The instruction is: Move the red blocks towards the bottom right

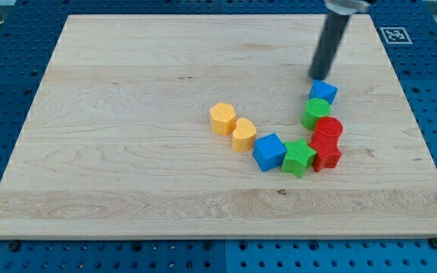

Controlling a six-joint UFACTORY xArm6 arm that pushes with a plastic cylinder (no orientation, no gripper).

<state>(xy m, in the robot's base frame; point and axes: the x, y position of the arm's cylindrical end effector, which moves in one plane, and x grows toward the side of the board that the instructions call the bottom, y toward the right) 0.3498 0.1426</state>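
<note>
Two red blocks sit right of the board's middle: a red cylinder (328, 129) and, touching it below, a red star-shaped block (326, 156). My tip (316, 76) is just above a small blue block (323, 92), which tops the chain. A green cylinder (316, 113) lies between that blue block and the red cylinder. A green star (299, 158) touches the red star on its left.
A blue cube (268, 151) sits left of the green star. A yellow heart (243, 136) and a yellow block (222, 118) continue the arc up to the left. The wooden board (127, 152) lies on a blue pegboard.
</note>
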